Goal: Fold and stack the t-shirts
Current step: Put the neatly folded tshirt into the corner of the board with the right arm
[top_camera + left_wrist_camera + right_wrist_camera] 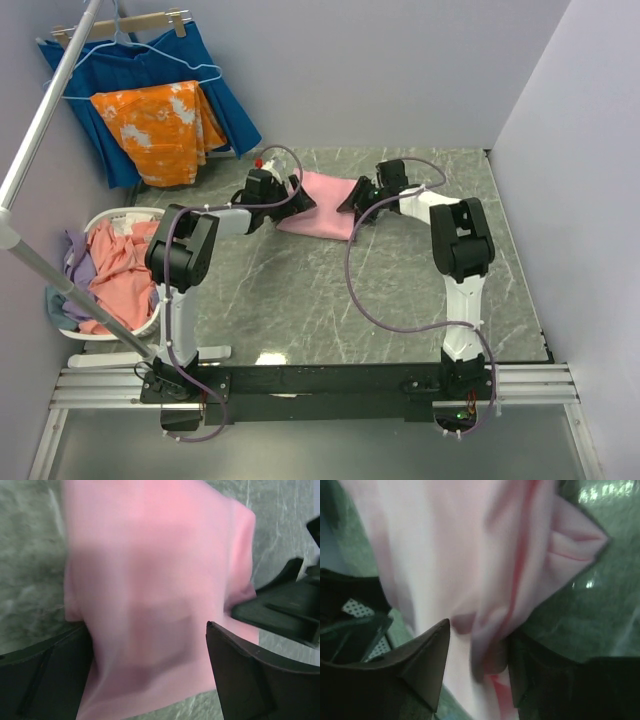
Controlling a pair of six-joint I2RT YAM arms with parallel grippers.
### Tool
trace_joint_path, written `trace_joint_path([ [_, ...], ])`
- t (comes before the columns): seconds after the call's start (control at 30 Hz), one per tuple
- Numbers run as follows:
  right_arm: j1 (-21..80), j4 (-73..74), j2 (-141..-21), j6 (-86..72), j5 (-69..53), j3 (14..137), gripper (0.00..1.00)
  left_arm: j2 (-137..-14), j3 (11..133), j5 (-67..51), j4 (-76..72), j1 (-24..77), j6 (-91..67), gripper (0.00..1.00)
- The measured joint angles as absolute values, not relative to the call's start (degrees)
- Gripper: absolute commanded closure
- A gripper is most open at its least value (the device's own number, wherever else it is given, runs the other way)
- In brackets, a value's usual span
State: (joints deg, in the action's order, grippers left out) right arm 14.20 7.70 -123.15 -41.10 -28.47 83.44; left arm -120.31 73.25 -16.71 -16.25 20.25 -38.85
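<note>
A light pink t-shirt lies folded on the far middle of the table. My left gripper is at its left edge; in the left wrist view its jaws stand wide apart with the shirt running between them, open. My right gripper is at the shirt's right edge; its jaws stand partly apart round a raised fold of the shirt, which touches the right finger only. A salmon-pink t-shirt and a lilac one lie heaped in a white basket at the left.
An orange cloth with white blotches and a dark blue pleated cloth hang at the back left. A metal pole slants over the basket. Pale lavender walls close in the back and right sides.
</note>
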Motion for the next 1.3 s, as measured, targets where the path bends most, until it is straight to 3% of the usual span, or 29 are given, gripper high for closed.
trace_joint_path([
  [0.03, 14.3, 7.2, -124.3, -41.6, -28.8, 84.3, 0.72, -120.3, 73.1, -16.8, -16.5, 20.5, -39.2, 0.07],
  [0.13, 14.1, 6.9, -127.5, -43.3, -29.7, 86.6, 1.0, -120.3, 72.7, -17.3, -17.2, 20.7, -40.1, 0.07],
  [0.37, 10.2, 8.6, -131.8, -44.7, -29.6, 96.5, 1.0, -118.4, 71.0, -18.0, -16.0, 20.6, -40.2, 0.06],
  [0.73, -7.3, 8.1, -132.2, -46.1, -24.6, 104.9, 1.0, -106.0, 67.1, -17.7, -12.6, 20.6, -39.6, 0.05],
  [0.93, -13.5, 6.1, -132.1, -47.0, -18.6, 103.1, 1.0, -104.0, 67.1, -18.2, -12.5, 20.6, -39.6, 0.05],
  [1.17, -17.9, -2.3, -128.5, -51.3, -12.8, 86.9, 1.0, -104.0, 67.1, -18.9, -11.5, 20.7, -39.5, 0.05],
  [1.3, -18.8, -1.7, -128.5, -51.3, -11.4, 89.5, 1.0, -104.0, 67.1, -19.2, -11.5, 20.7, -39.5, 0.05],
])
